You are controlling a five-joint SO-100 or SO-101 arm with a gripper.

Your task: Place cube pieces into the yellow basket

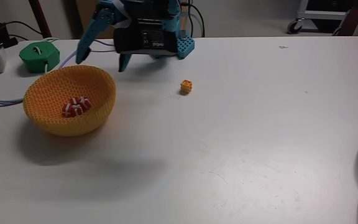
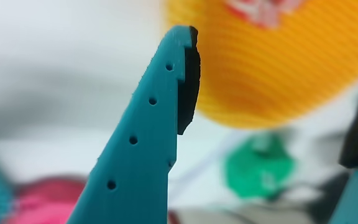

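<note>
A teal tool (image 1: 102, 64) hangs wide open and empty beside the yellow basket (image 1: 98, 84), which holds red-and-white striped cubes (image 1: 76, 107). One yellow-orange cube (image 1: 186, 86) sits alone on the white worktop (image 1: 241, 155). Best approach: swing over it, descend straight, straddle it squarely.

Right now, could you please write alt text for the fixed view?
A yellow basket holding red-and-white cubes sits on a white table, with the teal gripper open above its far rim. One orange cube lies outside.
</note>
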